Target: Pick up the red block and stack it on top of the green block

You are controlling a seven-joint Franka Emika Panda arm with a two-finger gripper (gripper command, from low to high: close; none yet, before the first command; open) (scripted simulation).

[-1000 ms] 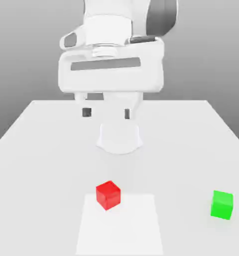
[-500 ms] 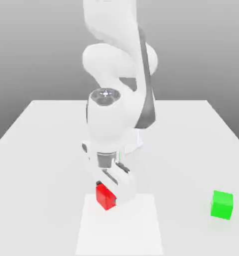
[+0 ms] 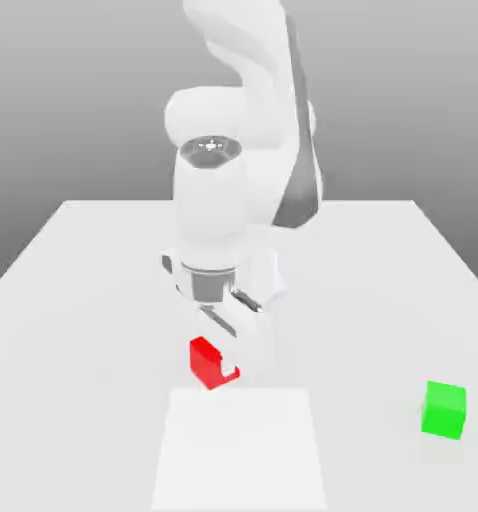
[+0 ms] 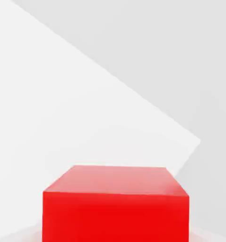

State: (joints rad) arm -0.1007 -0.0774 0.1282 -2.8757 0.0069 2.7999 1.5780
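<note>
The white two-finger gripper [image 3: 219, 366] is grasping the glossy red cube [image 3: 207, 363], leaving stacking on the bright green cube [image 3: 444, 410] at right undone.

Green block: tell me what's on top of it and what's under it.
Nothing rests on the green block; its top face is bare. It appears to sit on the pale table, though the spot directly beneath is covered.

Held block [image 3: 205, 364] in gripper [image 3: 217, 362]; other block [image 3: 443, 410] on table [image 3: 373, 310], exterior view's right of flat panel [image 3: 239, 450]
</note>
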